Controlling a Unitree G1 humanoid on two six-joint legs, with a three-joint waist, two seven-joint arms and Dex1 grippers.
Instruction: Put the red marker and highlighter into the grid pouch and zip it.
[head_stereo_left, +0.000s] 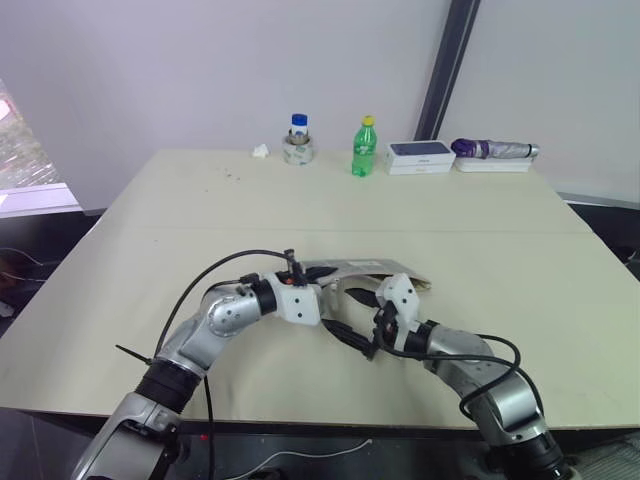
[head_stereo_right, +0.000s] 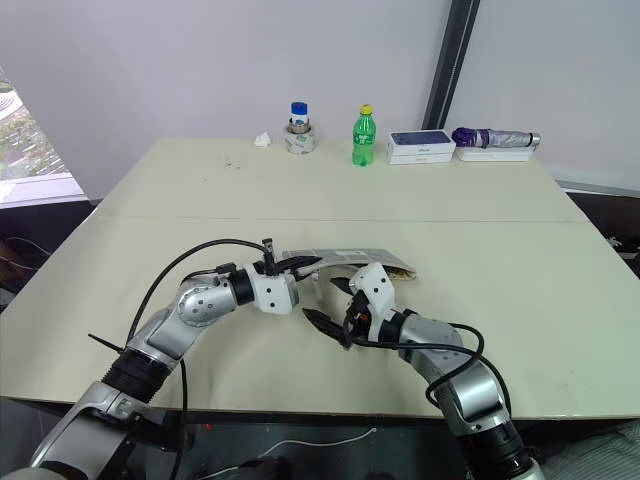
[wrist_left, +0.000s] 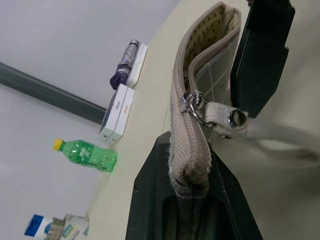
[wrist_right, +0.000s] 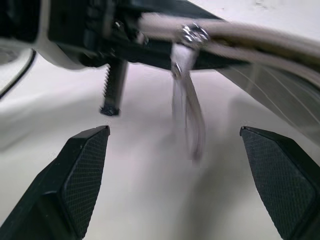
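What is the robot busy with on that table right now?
The left gripper is shut on one end of the grid pouch, holding that end up off the table. The right gripper is wide open, its fingers either side of the hanging zipper pull tab, not touching it. The pouch is not yet zipped.

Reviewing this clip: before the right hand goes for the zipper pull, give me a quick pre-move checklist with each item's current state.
1. Left hand shut on the grey grid-lined fabric pouch, at its zipper-end corner: ok.
2. Right hand open, fingers wide: ok.
3. Pale zipper pull tab hangs free between the right hand's fingers: ok.
4. Pouch zipped: not ok, mouth gapes past the slider.
5. Marker and highlighter inside the pouch: cannot tell.
6. Green plastic bottle stands far off at the table's back edge: ok.
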